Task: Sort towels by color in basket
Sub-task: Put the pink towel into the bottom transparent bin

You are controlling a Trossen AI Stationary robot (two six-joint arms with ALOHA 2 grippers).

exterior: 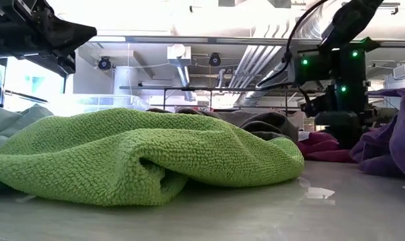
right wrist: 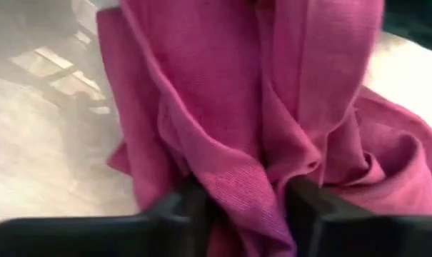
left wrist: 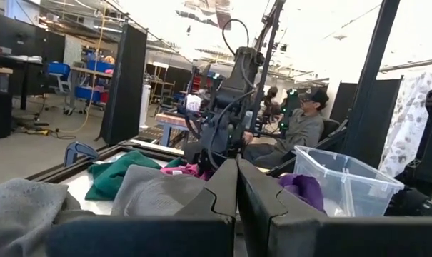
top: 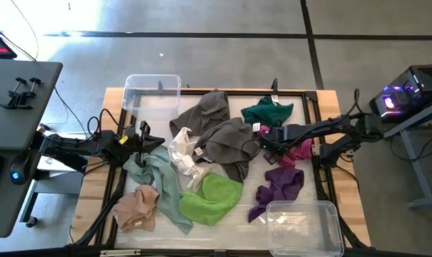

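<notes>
Towels lie in a heap on the table: two grey (top: 210,107) (top: 231,139), dark teal (top: 267,111), white (top: 183,154), lime green (top: 212,197), pale mint (top: 160,178), peach (top: 136,208) and purple (top: 280,187). My right gripper (top: 269,140) is shut on the magenta towel (top: 299,151), between the teal and purple ones. My left gripper (top: 147,138) is shut and hangs in the air over the pale mint towel's far end, touching nothing. My right gripper pinches a raised, bunched fold of the magenta towel (right wrist: 244,189) between its two fingers (right wrist: 187,210), several layers thick. The fingers come from above, slanting in from the table's right. The remainder of the towel (exterior: 322,144) spreads out on the table below.
A clear plastic bin (top: 152,91) stands at the table's far left corner and another (top: 305,225) at its near right corner. A dark frame (top: 323,164) runs around the work area. A seated person (left wrist: 301,125) shows beyond the table's right side.
</notes>
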